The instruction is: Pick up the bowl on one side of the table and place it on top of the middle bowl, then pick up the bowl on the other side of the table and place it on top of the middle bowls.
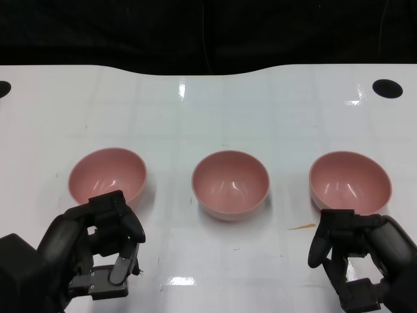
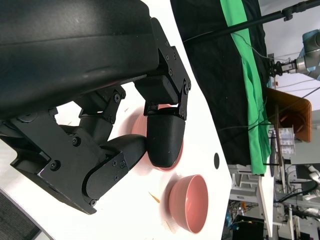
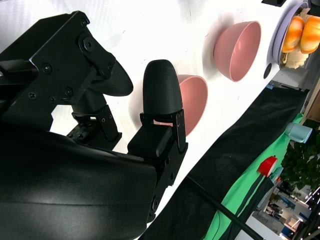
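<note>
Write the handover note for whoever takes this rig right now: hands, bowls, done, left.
Left robot hand: holds nothing, sits at the near edge just in front of the left bowl.
Right robot hand: holds nothing, sits just in front of the right bowl.
Middle bowl: upright, alone, nothing stacked in it.
All three pink bowls stand apart in a row on the white table.
Done: nothing yet.
Left: stack one side bowl on the middle bowl, then the other on top.
</note>
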### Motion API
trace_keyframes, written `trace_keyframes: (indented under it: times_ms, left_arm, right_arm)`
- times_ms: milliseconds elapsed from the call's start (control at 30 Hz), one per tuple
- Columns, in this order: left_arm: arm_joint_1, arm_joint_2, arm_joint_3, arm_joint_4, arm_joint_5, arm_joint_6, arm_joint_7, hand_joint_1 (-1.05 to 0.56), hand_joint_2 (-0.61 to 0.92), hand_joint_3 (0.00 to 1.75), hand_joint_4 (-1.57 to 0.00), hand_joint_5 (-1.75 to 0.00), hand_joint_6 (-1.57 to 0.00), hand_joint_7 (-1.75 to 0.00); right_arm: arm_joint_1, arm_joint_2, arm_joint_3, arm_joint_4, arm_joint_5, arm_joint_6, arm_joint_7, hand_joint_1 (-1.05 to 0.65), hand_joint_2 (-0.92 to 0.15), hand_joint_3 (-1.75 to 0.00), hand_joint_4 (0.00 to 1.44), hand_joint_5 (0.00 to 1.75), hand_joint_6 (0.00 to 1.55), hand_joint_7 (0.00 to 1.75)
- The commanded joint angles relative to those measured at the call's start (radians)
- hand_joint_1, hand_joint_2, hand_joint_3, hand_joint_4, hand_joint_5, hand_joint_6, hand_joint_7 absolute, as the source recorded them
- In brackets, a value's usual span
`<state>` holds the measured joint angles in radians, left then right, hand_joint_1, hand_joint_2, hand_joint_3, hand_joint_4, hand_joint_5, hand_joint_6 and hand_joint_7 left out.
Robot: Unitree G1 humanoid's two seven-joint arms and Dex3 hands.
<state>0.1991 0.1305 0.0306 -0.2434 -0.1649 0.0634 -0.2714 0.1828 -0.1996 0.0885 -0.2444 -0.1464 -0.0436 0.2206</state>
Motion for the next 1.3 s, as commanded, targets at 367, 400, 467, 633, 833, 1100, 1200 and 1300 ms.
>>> trace_keyframes:
  times_ms: [367,400,467,633,833,1100,1200,1300]
  left_arm:
    - [0.005,0.044,0.01,-0.021,0.001,-0.016,-0.016,-0.13,0.49,1.19,-0.85,-1.69,-0.81,-1.5]
    - [0.004,0.042,0.008,-0.021,0.0,-0.015,-0.017,-0.13,0.49,1.19,-0.86,-1.69,-0.82,-1.5]
    - [0.008,0.04,0.004,-0.025,0.0,-0.016,-0.018,-0.12,0.47,1.21,-0.86,-1.7,-0.83,-1.5]
    - [0.012,0.033,-0.005,-0.029,0.002,-0.006,-0.013,-0.12,0.43,1.28,-0.89,-1.69,-0.87,-1.5]
    - [0.004,0.041,-0.009,-0.02,0.009,-0.025,-0.023,-0.1,0.44,1.29,-0.89,-1.71,-0.87,-1.48]
    - [0.011,0.047,-0.005,-0.033,0.015,0.002,-0.018,-0.12,0.43,1.3,-0.86,-1.72,-0.85,-1.48]
    - [0.015,0.048,-0.007,-0.037,0.026,0.005,-0.012,-0.13,0.43,1.29,-0.84,-1.73,-0.85,-1.49]
    - [0.016,0.042,-0.005,-0.039,0.024,0.015,-0.008,-0.14,0.42,1.3,-0.83,-1.74,-0.85,-1.49]
  right_arm:
    - [-0.006,-0.022,-0.011,-0.014,-0.01,-0.038,0.0,0.0,-0.35,-1.42,0.86,1.66,0.82,1.39]
    - [-0.005,-0.022,-0.01,-0.009,-0.009,-0.043,0.0,0.01,-0.35,-1.43,0.86,1.66,0.82,1.39]
    - [0.001,-0.021,-0.009,-0.008,-0.009,-0.047,0.001,0.0,-0.34,-1.43,0.85,1.65,0.82,1.4]
    - [0.009,-0.024,-0.012,-0.018,-0.01,-0.038,0.002,0.0,-0.31,-1.46,0.88,1.67,0.84,1.39]
    - [0.002,-0.027,-0.011,-0.009,-0.001,-0.04,0.011,0.01,-0.3,-1.47,0.86,1.65,0.82,1.38]
    - [-0.004,-0.023,-0.001,0.006,-0.022,-0.054,0.002,0.02,-0.29,-1.48,0.86,1.67,0.83,1.39]
    - [-0.001,-0.023,-0.001,0.004,-0.032,-0.053,-0.004,0.01,-0.29,-1.48,0.87,1.68,0.83,1.39]
    - [-0.002,-0.023,-0.002,0.005,-0.03,-0.053,-0.002,0.0,-0.3,-1.47,0.88,1.69,0.84,1.39]
